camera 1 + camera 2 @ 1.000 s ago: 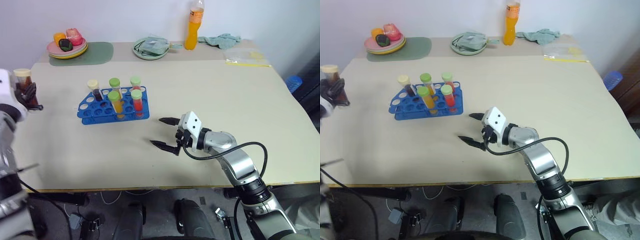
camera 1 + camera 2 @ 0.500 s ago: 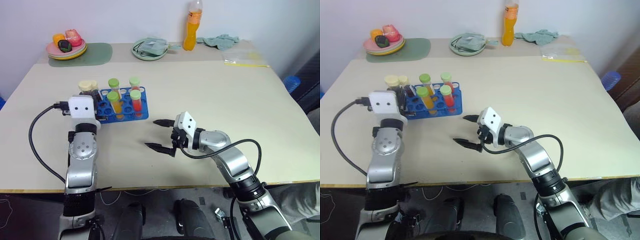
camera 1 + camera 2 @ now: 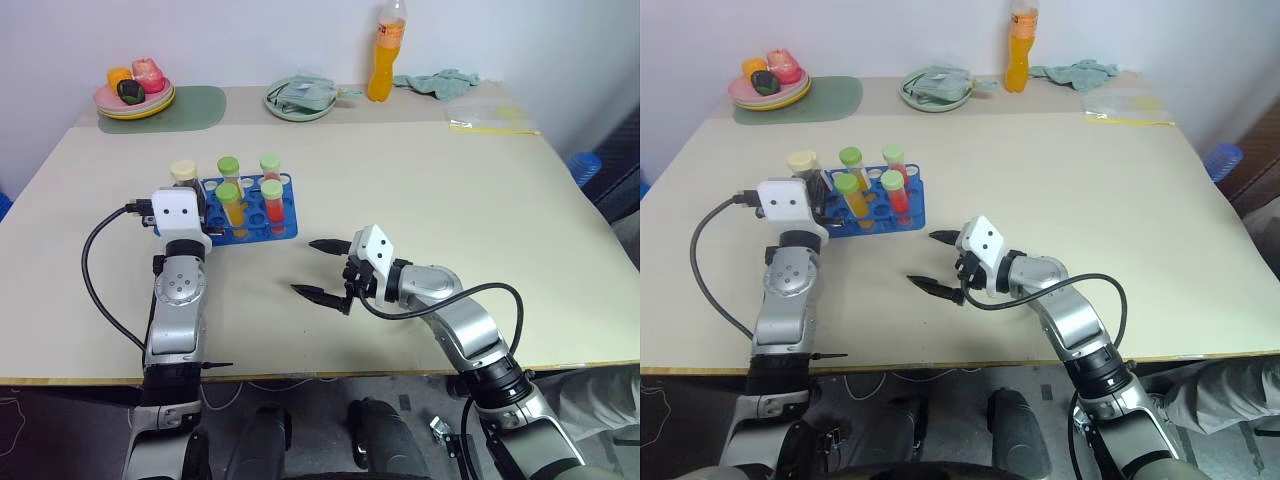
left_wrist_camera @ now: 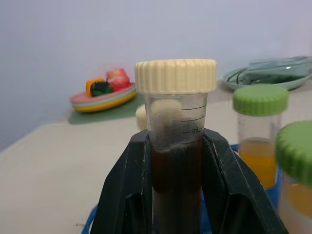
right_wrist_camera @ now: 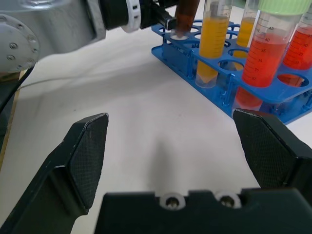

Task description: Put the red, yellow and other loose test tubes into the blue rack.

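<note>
Black fingers point(image 4: 146, 195) of the left gripper point(image 4: 178, 190) clamped the cream-capped tube of dark maroon liquid point(image 4: 176, 146), newly swung over the bright blue perforated plastic rack point(image 3: 245, 215), ready for lowering; the right gripper point(image 3: 322, 268) waited, spread wide.

Cream-capped tube point(image 3: 183, 172) at blue rack point(image 3: 283, 226)

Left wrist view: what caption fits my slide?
Left gripper clamps a cream-capped dark tube above the blue rack.
</note>
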